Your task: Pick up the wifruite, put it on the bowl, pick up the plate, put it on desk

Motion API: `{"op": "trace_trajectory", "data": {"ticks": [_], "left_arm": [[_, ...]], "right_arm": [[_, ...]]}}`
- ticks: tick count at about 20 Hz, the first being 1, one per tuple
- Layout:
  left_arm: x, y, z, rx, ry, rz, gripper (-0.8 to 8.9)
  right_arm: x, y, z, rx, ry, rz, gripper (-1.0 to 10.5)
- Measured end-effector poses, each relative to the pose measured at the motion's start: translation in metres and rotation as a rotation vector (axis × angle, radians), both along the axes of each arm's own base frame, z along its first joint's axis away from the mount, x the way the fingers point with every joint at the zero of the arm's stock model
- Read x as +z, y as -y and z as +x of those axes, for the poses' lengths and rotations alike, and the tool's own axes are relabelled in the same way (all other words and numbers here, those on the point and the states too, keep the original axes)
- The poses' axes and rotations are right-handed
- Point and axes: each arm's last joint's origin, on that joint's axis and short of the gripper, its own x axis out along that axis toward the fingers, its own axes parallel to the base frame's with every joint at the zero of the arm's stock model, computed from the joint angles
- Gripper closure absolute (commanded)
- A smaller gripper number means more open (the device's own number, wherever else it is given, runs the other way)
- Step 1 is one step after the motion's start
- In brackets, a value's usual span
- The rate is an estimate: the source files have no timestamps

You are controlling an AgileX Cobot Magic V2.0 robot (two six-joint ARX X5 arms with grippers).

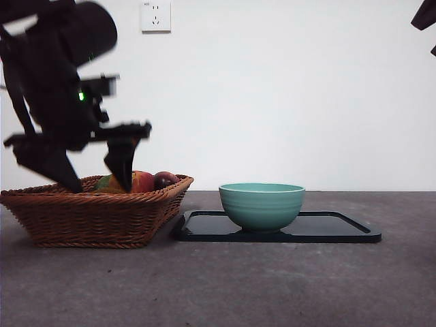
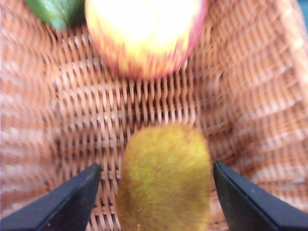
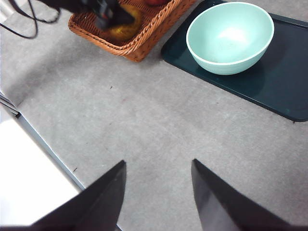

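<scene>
Wicker basket [image 1: 95, 211] holds the wifruite [image 2: 163, 178] between the left tool's [image 2: 156, 192] spread jaws, apple [image 2: 144, 33] just beyond.

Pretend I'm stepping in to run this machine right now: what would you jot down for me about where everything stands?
Left gripper: jaws open, down inside the wicker basket, one on each side of the kiwifruit, not closed on it yet.
Right gripper: open, empty, waiting above the bare desk.
Green bowl: empty, standing on the dark tray beside the basket.
An apple also lies in the basket.
Done: nothing moved yet.
Left: grasp kiwifruit, place in bowl, then the plate step.
</scene>
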Motion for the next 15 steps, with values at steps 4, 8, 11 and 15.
{"op": "trace_trajectory", "data": {"ticks": [4, 8, 11, 15], "left_arm": [[0.032, -0.008, -0.016, 0.000, 0.068, -0.034, 4.33], [0.062, -0.014, -0.040, -0.090, 0.081, -0.130, 4.34], [0.082, -0.018, -0.061, -0.218, 0.088, -0.231, 4.34], [0.099, -0.025, -0.086, -0.360, 0.070, -0.300, 4.36]], "right_arm": [[0.000, 0.000, 0.000, 0.000, 0.001, 0.000, 7.3], [0.001, 0.000, 0.001, 0.000, 0.010, 0.004, 7.3], [0.001, 0.000, 0.001, 0.000, 0.014, 0.006, 7.3], [0.001, 0.000, 0.001, -0.004, 0.016, 0.003, 7.3]]}}
